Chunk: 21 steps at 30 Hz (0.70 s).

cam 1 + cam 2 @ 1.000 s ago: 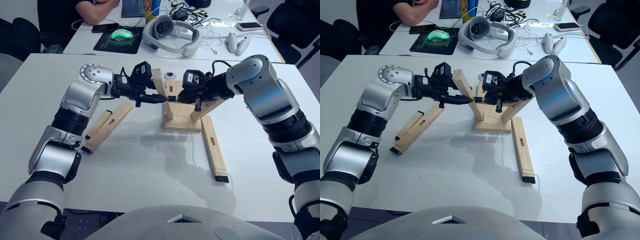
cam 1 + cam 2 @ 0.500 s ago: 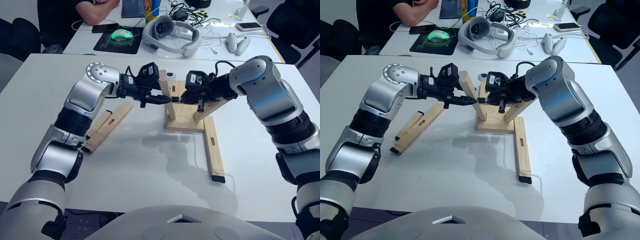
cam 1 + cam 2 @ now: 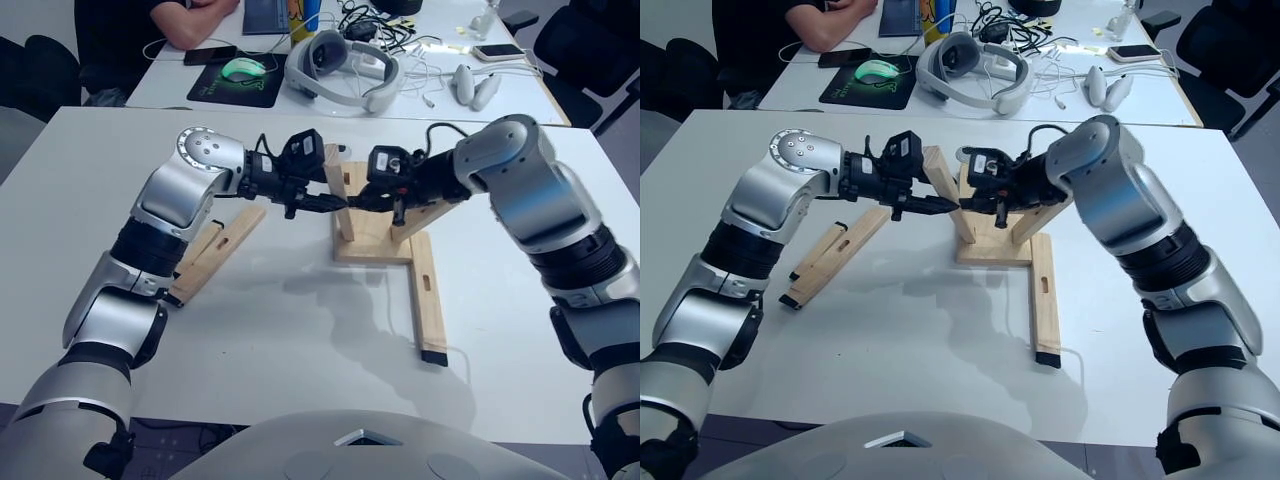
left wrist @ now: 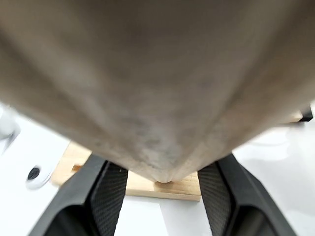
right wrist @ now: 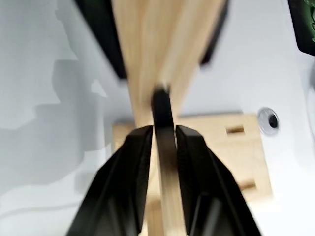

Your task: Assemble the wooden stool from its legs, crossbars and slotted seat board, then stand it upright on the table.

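Both arms are out over the middle of the table (image 3: 300, 340), tips almost meeting. The left gripper (image 3: 318, 201) comes in from the left and is clamped on the leaning leg (image 3: 332, 167). On my left wrist cam its fingers (image 4: 110, 191) sit either side of a big blurry chunk of that wood. The right gripper (image 3: 356, 202) comes in from the right toward the same leg. Its fingers (image 5: 138, 152) are pinched nearly together on a thin wooden crossbar with a black end.

That leg stands tilted, top end leaning far and left, bottom end down on the left part of the seat board (image 3: 375, 245). The board lies flat on the table, right under the two grippers. I can't tell from here whether the leg's foot is actually seated in a slot.

A second leg (image 3: 420, 218) leans up off the right side of the board and passes under the right forearm.

A third leg (image 3: 428, 300) lies flat on the table, running from the board's right near corner toward me, black cap at the near end.

Over on the left, well apart from the board, two more wooden pieces (image 3: 225, 240) lie side by side on the table, angled, one with a slot showing.
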Available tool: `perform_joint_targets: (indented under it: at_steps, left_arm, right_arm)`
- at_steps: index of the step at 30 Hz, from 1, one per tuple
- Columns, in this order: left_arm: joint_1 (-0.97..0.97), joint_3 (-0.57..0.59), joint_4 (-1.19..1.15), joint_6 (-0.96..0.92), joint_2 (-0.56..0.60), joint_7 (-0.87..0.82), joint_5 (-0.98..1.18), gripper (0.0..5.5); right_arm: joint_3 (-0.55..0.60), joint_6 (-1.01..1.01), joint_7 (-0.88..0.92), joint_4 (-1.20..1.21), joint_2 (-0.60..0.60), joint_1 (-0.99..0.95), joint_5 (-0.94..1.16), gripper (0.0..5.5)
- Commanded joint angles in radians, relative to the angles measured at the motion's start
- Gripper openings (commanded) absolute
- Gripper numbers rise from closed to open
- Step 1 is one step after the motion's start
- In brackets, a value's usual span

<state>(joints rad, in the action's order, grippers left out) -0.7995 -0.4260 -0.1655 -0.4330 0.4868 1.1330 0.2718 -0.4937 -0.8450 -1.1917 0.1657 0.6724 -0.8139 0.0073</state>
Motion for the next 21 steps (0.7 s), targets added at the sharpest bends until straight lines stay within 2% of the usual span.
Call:
perform_joint_targets:
  at_steps: [1, 16, 19, 21]
  left_arm:
    - [0.112, -0.167, -0.019, -0.048, -0.045, 0.033, -0.091, 2.03]
    - [0.133, -0.159, -0.025, -0.047, -0.038, 0.019, -0.093, 2.03]
    - [0.138, -0.156, -0.024, -0.046, -0.033, 0.018, -0.094, 2.03]
    - [0.150, -0.144, -0.009, -0.053, -0.017, 0.012, -0.090, 2.03]
  right_arm:
    - [-0.001, -0.001, 0.007, -0.018, -0.080, -0.012, 0.053, 0.95]
    - [0.110, -0.030, -0.061, 0.034, 0.000, -0.178, 0.100, 0.95]
    - [0.160, -0.030, -0.065, 0.015, 0.030, -0.213, 0.116, 0.95]
    - [0.249, -0.044, -0.062, -0.022, 0.046, -0.249, 0.164, 0.95]
